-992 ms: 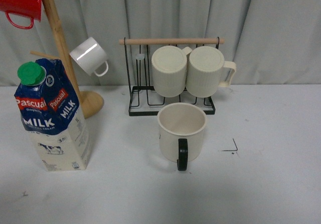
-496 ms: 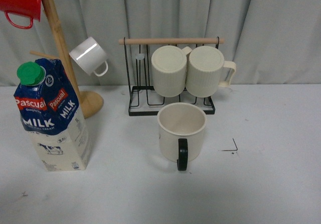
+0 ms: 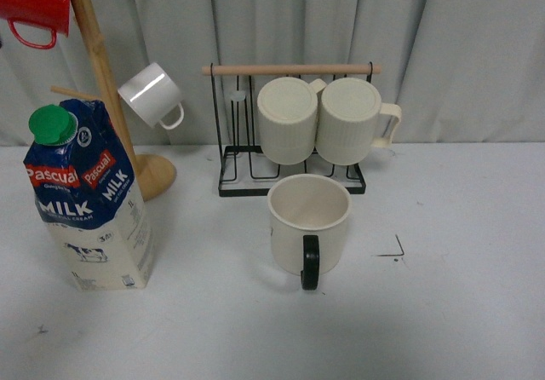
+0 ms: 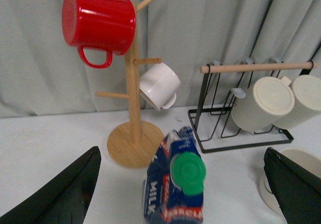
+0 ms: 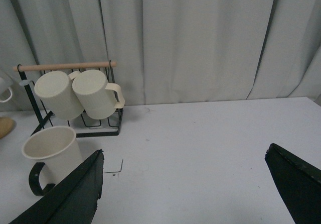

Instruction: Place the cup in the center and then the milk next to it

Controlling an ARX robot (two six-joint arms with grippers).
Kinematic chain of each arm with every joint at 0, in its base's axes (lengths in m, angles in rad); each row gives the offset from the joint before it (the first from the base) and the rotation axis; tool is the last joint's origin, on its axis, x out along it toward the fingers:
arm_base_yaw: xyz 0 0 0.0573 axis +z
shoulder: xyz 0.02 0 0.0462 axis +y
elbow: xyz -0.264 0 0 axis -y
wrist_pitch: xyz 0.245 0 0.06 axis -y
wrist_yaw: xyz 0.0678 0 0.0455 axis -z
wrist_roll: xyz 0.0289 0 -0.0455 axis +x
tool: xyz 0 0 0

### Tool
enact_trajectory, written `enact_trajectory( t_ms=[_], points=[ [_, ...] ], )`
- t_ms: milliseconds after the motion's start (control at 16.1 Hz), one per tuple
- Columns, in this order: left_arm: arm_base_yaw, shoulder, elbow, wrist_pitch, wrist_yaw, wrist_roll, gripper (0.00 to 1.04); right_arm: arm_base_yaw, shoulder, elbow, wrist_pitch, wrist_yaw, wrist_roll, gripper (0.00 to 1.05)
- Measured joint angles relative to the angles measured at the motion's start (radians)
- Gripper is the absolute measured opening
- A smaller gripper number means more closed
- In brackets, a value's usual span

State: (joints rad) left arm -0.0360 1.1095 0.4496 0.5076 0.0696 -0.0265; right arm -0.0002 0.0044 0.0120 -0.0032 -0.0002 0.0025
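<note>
Treating cup (image 3: 308,222) as done: upright mid-worktop (image 3: 460,312), just in front of the wire rack (image 3: 289,70), black handle toward camera. Leave untouched.

Step in hand, by my read: milk (image 3: 85,197) pickup. Standing upright at far left of worktop, well apart from cup, near the mug tree (image 3: 101,73) base.

Left gripper (image 4: 173,191) still short of the carton, jaws wide, empty. Right gripper (image 5: 180,191) over bare worktop right of cup, jaws wide too, holding nothing.

To do it well:
- Descend past the gabled top and clamp on the flat blue body, not the cap or slanted shoulders.
- Squeeze moderately; carton walls likely soft.
- Lift straight up, keep vertical, mind the tree's pegs and the hanging white mug (image 3: 152,95).
- Translate right and set down just beside cup on its left, with a small gap and no nudge to the cup.
- Release only once base flat.
</note>
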Motion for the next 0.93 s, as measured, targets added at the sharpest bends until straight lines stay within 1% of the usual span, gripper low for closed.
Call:
enact_trajectory(
  t_ms=[62, 124, 248, 372, 558, 744, 930],
  points=[
    [-0.005, 0.106, 0.059, 0.041, -0.008, 0.026, 0.98, 0.000, 0.000, 0.000, 0.000, 0.000, 0.000, 0.98],
    [-0.004, 0.185, 0.106, 0.050, -0.023, 0.047, 0.98, 0.000, 0.000, 0.000, 0.000, 0.000, 0.000, 0.98],
    [-0.004, 0.231, 0.132, 0.051, -0.029, 0.063, 0.98, 0.000, 0.000, 0.000, 0.000, 0.000, 0.000, 0.98],
    [-0.004, 0.343, 0.189, 0.024, -0.035, 0.112, 0.98, 0.000, 0.000, 0.000, 0.000, 0.000, 0.000, 0.98],
    [0.015, 0.448, 0.260, 0.012, -0.062, 0.132, 0.98, 0.000, 0.000, 0.000, 0.000, 0.000, 0.000, 0.98],
    [0.013, 0.496, 0.275, 0.003, -0.060, 0.107, 0.98, 0.000, 0.000, 0.000, 0.000, 0.000, 0.000, 0.98],
    [-0.003, 0.534, 0.247, 0.000, -0.051, 0.095, 0.98, 0.000, 0.000, 0.000, 0.000, 0.000, 0.000, 0.98]
  ],
)
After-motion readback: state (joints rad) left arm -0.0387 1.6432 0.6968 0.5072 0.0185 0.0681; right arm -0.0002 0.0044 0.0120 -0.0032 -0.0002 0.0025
